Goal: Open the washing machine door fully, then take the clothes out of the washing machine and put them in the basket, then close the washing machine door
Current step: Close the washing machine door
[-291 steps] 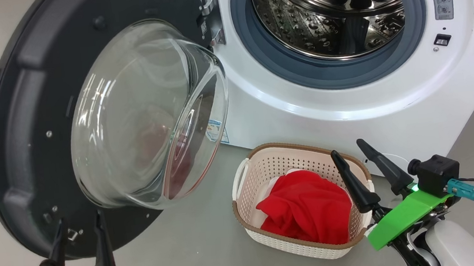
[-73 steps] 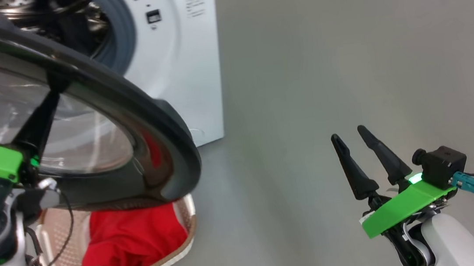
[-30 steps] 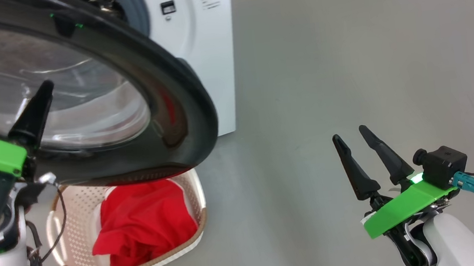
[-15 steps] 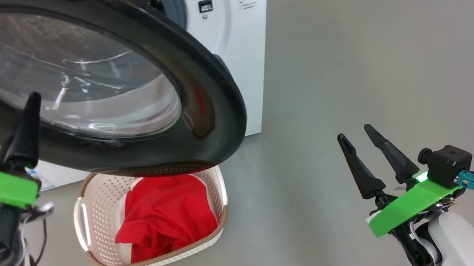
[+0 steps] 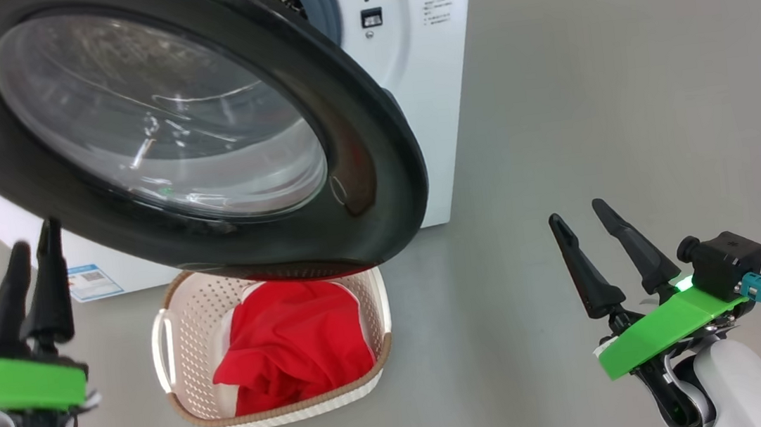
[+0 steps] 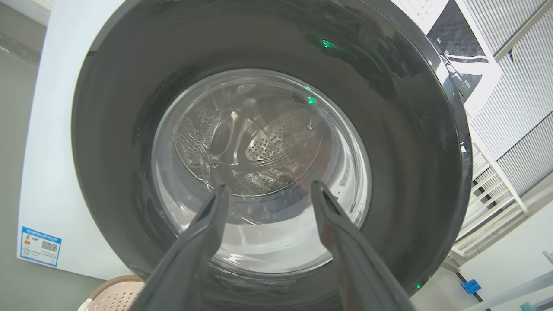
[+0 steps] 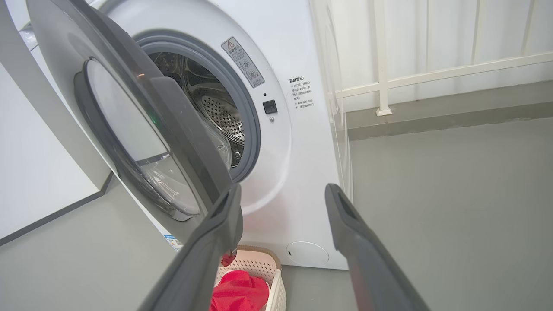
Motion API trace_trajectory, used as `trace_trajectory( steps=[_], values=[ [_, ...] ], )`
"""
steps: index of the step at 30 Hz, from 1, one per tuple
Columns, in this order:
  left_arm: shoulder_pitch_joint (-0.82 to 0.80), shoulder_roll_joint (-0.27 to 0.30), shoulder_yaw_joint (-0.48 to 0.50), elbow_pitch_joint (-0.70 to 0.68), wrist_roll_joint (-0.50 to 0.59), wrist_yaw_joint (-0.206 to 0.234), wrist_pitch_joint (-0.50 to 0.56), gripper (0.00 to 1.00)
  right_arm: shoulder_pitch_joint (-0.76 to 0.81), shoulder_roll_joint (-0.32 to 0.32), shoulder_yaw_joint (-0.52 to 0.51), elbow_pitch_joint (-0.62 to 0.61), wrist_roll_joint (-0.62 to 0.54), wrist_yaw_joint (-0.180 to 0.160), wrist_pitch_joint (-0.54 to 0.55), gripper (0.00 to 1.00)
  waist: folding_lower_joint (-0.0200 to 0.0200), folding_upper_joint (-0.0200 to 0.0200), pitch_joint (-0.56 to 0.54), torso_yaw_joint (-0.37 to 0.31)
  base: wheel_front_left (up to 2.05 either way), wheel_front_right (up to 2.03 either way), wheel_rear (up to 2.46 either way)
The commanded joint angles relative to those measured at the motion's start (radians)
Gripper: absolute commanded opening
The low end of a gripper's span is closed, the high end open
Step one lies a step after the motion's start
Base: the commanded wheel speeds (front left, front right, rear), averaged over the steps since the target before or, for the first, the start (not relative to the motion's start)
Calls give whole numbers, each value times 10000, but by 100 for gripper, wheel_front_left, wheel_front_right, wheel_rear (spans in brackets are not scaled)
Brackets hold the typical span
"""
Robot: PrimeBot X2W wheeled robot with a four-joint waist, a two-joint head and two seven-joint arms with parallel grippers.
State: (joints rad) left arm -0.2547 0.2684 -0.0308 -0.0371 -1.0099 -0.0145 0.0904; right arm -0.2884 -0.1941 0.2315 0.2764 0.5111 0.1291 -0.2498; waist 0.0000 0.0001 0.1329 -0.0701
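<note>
Head view: door [image 5: 378, 192] ajar on washer [image 5: 442, 94], its lower rim over the basket [image 5: 288, 413] on the floor [image 5: 624, 110], red clothes [image 5: 296, 350] inside; left gripper [image 5: 35, 235] low left, right gripper [image 5: 575, 212] low right, both clear of everything. Left wrist view: jaws spread, empty, facing the door. Right wrist view: jaws spread, empty, aimed at the washer front, basket below.

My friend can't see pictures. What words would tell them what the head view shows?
A big round black washing machine door with a glass window stands partly open before the white washing machine, its lower edge above a cream basket of red clothes. The left tool and right tool are open and empty at the bottom corners.
</note>
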Motion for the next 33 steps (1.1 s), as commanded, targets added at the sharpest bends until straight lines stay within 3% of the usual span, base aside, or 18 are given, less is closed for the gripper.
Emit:
trace_trajectory(
  steps=[1,17,33],
  values=[
    [10,248,448,-340,175,-90,-202,100,-109,-66,177,-187,-28,16,-120,100,0,-1,-107,109,0,0,0],
    [1511,397,98,-188,2366,-188,-2197,100,-2,-161,123,-166,13,16,-120,100,0,-1,-315,533,0,0,0],
    [2222,44,-268,492,4009,208,-3368,100,20,-213,174,-161,38,16,-120,100,0,-1,-356,556,0,0,0]
  ],
)
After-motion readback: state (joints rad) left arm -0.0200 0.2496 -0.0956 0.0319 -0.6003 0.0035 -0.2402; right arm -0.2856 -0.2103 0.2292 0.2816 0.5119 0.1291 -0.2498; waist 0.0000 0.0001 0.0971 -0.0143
